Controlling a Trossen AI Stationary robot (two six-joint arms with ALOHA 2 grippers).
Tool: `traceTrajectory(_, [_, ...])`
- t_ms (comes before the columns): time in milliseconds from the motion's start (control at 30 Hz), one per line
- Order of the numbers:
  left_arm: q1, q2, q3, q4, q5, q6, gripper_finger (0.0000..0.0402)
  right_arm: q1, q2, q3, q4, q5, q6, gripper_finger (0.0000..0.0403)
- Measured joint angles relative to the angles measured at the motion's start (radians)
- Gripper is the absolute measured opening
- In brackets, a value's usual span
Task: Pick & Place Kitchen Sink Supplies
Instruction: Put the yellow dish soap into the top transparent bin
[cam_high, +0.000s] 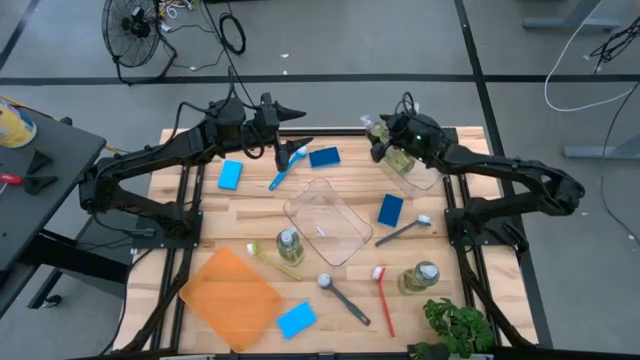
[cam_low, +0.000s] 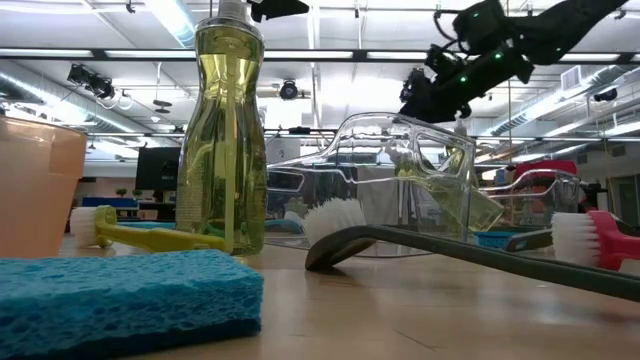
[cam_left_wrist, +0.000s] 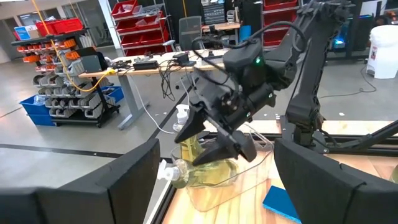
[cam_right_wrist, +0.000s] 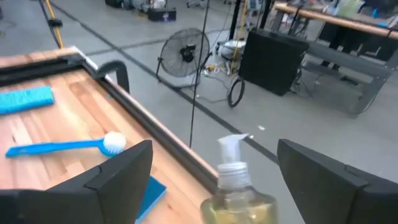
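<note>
Soap bottle (cam_right_wrist: 235, 186) btwn right gripper (cam_right_wrist: 214, 168) fingers

No lettering, brand or number can be read anywhere — not on the soap bottles (cam_low: 222, 130), the sponges (cam_high: 231, 175) or the brushes (cam_high: 286, 166). The red bins (cam_left_wrist: 140, 25) in the room behind carry marks too small to make out — nothing legible.

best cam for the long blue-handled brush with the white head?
High view: the long blue-handled brush lies whole on the wooden table, below the left gripper. Right wrist view shows it whole too, but oblique. Low and left wrist views don't show it.
</note>
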Motion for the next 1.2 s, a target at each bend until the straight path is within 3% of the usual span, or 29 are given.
traceTrajectory(300, [0.000,0.000,0.000,0.000,0.000,0.000,0.0320,-0.022,0.129,0.078,-0.009,0.053,0.000,0.0347])
traceTrajectory(833, [0.000,0.000,0.000,0.000,0.000,0.000,0.0320,-0.090,0.252,0.181,-0.131,-0.001,0.003,0.0344])
traceTrajectory(1200, [0.000,0.000,0.000,0.000,0.000,0.001,0.0320,-0.109,0.256,0.184,-0.129,-0.034,0.000,0.0276])
